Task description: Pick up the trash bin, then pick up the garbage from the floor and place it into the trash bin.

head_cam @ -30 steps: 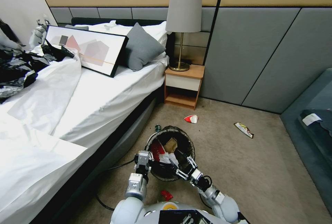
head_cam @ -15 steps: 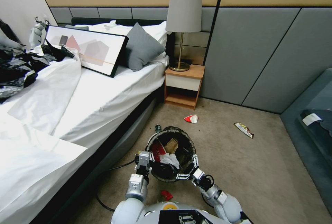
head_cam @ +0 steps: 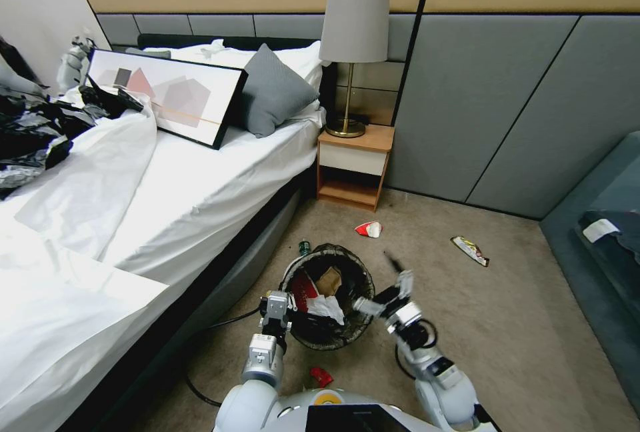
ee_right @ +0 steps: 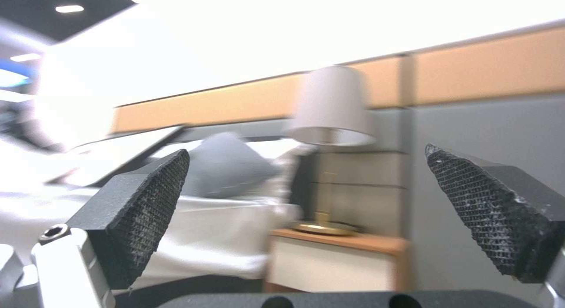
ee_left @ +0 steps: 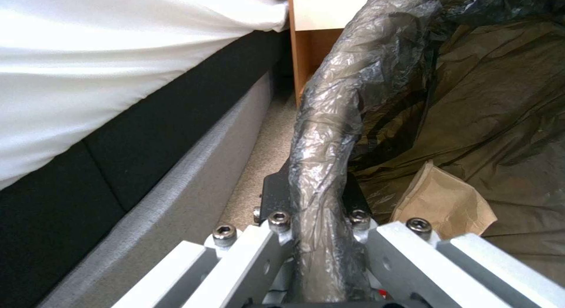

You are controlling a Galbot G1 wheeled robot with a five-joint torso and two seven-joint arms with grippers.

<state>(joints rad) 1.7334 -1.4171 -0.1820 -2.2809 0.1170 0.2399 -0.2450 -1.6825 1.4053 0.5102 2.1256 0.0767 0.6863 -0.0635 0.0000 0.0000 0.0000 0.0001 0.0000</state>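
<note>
The small round trash bin (head_cam: 327, 299) with its dark liner bag is sitting on the beige carpet (head_cam: 507, 325) just beside the bed's grey base (head_cam: 233, 272), at the head view's six o'clock. The left gripper (head_cam: 288, 312) is clamping the bag-wrapped rim (ee_left: 324, 136) at the bin's eight o'clock, one finger on each side of it. The right gripper (head_cam: 387, 289) is hovering off the bin's three o'clock side, its black textured pads (ee_right: 147, 206) spread wide apart and holding nothing. Inside the bin are lying a tan paper piece (ee_left: 444, 202), a white tissue wad (head_cam: 327, 307) and a red wrapper (head_cam: 305, 289). A red-and-white wrapper (head_cam: 369, 229) is lying at the bin's one o'clock, a yellow snack wrapper (head_cam: 470, 250) at two o'clock.
</note>
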